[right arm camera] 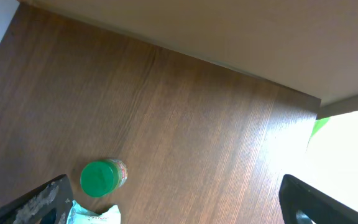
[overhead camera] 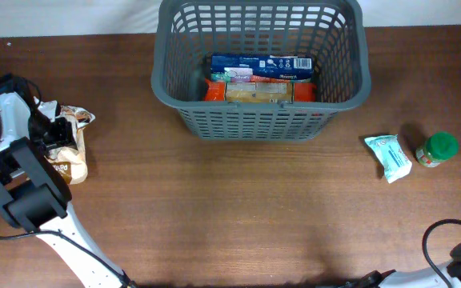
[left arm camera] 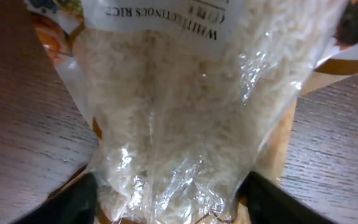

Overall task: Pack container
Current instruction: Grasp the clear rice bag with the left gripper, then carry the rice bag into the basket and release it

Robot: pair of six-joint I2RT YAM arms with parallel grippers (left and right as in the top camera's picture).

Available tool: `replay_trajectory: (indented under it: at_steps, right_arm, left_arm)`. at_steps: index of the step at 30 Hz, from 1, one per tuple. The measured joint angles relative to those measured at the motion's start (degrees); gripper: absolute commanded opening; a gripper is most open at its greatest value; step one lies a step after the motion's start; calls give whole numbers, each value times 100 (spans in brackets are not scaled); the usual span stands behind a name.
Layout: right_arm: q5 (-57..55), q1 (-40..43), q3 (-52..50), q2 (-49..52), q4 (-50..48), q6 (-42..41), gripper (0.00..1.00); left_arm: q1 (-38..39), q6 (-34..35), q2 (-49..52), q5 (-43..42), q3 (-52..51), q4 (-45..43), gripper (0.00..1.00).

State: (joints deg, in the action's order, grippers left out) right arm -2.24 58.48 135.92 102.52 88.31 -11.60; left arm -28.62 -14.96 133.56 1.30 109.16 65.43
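The container is a dark grey lattice basket (overhead camera: pixel 256 122) at the back middle of the table, holding a blue box (overhead camera: pixel 260 64) and orange and tan packets. A clear bag of white rice (overhead camera: pixel 72 157) lies at the far left. My left gripper (overhead camera: pixel 54 133) is over it. In the left wrist view the rice bag (left arm camera: pixel 185 106) fills the frame and my left gripper (left arm camera: pixel 169 199) has a dark finger on each side of it, spread wide. My right gripper (right arm camera: pixel 173 208) is open and empty, above the table's right part.
A small jar with a green lid (overhead camera: pixel 438 149) and a pale teal packet (overhead camera: pixel 388 156) lie at the right of the table. Both show in the right wrist view: the jar (right arm camera: pixel 102 177) and the packet (right arm camera: pixel 92 215). The table's far edge (right arm camera: pixel 166 50) meets a wall.
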Motion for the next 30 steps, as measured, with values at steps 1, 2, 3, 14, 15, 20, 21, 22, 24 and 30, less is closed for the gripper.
replay_trajectory:
  at_steps: [1,2,3,14,15,20,21,22,24,30]
  right_arm:
    - [0,0,0,0,0,0,99]
    - [0,0,0,0,0,0,99]
    - [0,-2,0,0,0,-2,99]
    - [0,0,0,0,0,0,99]
    - [0,0,0,0,0,2,99]
    - [-2,-2,0,0,0,0,99]
    - [0,0,0,0,0,0,99]
    - [0,0,0,0,0,0,99]
    - [0,0,0,0,0,-2,99]
    - [-2,0,0,0,4,0,99]
  left_arm:
    - [7,-13,9,20,0,-7,70]
    - [11,-13,17,42,0,-15,64]
    - [15,-15,22,55,0,-20,59]
    - [15,-15,103,151,120,262,2]
    - [15,-15,105,151,127,339,2]
    - [15,-17,221,76,350,957,2]
    - [15,-17,282,13,463,1110,2]
    - [15,-17,363,-74,636,1303,2]
    - [15,-17,529,-271,1091,1709,2]
    - [129,0,719,-688,3482,2765,2]
